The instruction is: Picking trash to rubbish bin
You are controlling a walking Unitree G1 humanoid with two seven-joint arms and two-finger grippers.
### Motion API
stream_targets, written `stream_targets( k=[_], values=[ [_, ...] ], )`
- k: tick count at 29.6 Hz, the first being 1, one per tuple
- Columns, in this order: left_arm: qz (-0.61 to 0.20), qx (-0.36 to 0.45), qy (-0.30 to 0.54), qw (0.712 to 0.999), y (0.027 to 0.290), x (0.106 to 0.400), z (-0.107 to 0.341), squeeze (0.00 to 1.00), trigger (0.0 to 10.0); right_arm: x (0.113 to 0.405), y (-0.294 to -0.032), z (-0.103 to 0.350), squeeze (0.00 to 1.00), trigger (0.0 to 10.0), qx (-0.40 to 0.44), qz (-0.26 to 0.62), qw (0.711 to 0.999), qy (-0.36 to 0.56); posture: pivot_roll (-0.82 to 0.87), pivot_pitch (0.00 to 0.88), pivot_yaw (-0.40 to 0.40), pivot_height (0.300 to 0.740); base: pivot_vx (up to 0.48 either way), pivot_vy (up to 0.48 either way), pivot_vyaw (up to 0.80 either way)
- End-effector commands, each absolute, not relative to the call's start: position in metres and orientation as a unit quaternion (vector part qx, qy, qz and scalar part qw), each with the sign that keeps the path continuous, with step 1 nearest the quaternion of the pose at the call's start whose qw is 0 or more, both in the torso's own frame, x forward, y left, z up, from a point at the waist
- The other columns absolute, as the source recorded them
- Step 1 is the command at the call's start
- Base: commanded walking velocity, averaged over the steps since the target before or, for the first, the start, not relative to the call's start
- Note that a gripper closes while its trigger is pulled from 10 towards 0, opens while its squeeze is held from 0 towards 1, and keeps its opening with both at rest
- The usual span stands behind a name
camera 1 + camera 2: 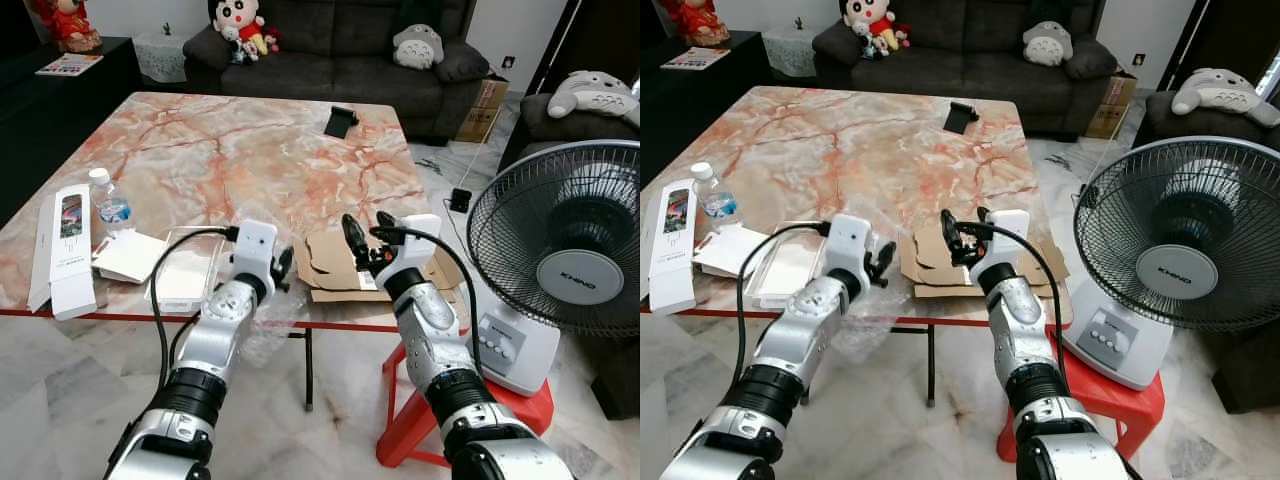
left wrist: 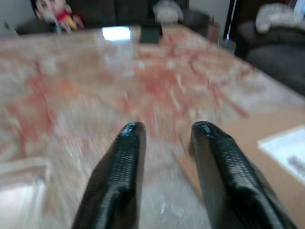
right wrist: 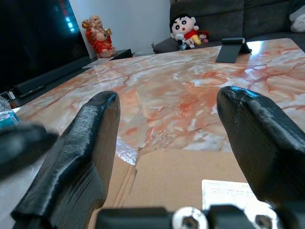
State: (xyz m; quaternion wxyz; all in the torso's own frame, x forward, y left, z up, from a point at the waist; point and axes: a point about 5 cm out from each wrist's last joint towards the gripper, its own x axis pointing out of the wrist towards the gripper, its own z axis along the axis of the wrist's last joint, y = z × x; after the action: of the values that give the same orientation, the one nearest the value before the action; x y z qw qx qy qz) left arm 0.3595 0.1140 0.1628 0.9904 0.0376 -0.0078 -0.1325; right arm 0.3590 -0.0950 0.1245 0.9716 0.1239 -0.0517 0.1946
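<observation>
A wide table with a glossy orange-and-white marble top (image 1: pixel 230 150) stands before a dark grey fabric sofa (image 1: pixel 330 45), and to the robot's right a large white electric fan with a round black wire grille (image 1: pixel 565 240) stands on a red plastic stool (image 1: pixel 415 420). At the table's near edge lies the trash: a flattened brown cardboard box with a white label (image 1: pixel 335 265), beside it a sheet of crumpled clear plastic film (image 1: pixel 265 320) that hangs over the edge, then a clear plastic tray (image 1: pixel 185 265), a folded white paper (image 1: pixel 130 257) and a long white carton with a printed picture (image 1: pixel 65 245). A small clear plastic water bottle with a white cap (image 1: pixel 108 203) stands upright just behind the paper. The right gripper (image 1: pixel 366 232) hovers just above the cardboard, its two black fingers (image 3: pixel 81 152) spread wide apart. The left gripper (image 1: pixel 281 268) is low over the clear film at the table edge, its fingers (image 2: pixel 119 171) parted by a narrow gap with nothing between them. A small black stand (image 1: pixel 340 122) sits far back on the table.
</observation>
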Motion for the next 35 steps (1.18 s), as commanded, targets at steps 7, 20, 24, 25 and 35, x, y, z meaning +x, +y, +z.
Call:
stream_targets(
  k=[7, 20, 24, 25, 35],
  values=[
    [-0.113, 0.039, -0.133, 0.984, 0.116, 0.361, 0.237, 0.00, 0.4, 0.361, -0.095, 0.128, 0.00, 10.0, 0.121, 0.197, 0.971, -0.053, -0.08, 0.000, -0.086, 0.740, 0.000, 0.000, 0.00],
    [-0.123, 0.056, -0.071, 0.988, 0.108, 0.359, 0.198, 1.00, 10.0, 0.361, -0.097, 0.126, 0.00, 10.0, 0.120, 0.193, 0.973, -0.052, -0.09, 0.000, -0.080, 0.740, 0.000, 0.000, 0.00],
    [-0.118, 0.070, -0.068, 0.988, 0.109, 0.356, 0.194, 1.00, 10.0, 0.360, -0.099, 0.126, 0.00, 10.0, 0.119, 0.192, 0.973, -0.051, -0.09, 0.000, -0.082, 0.740, 0.000, 0.000, 0.00],
    [-0.119, 0.076, -0.068, 0.988, 0.109, 0.356, 0.194, 1.00, 10.0, 0.360, -0.099, 0.125, 0.00, 10.0, 0.119, 0.192, 0.973, -0.051, -0.09, 0.000, -0.083, 0.740, 0.000, 0.000, 0.00],
    [-0.125, 0.071, -0.061, 0.988, 0.108, 0.351, 0.189, 1.00, 10.0, 0.361, -0.096, 0.126, 0.00, 10.0, 0.120, 0.195, 0.972, -0.050, -0.09, 0.000, -0.083, 0.740, 0.000, 0.000, 0.00]
  ],
)
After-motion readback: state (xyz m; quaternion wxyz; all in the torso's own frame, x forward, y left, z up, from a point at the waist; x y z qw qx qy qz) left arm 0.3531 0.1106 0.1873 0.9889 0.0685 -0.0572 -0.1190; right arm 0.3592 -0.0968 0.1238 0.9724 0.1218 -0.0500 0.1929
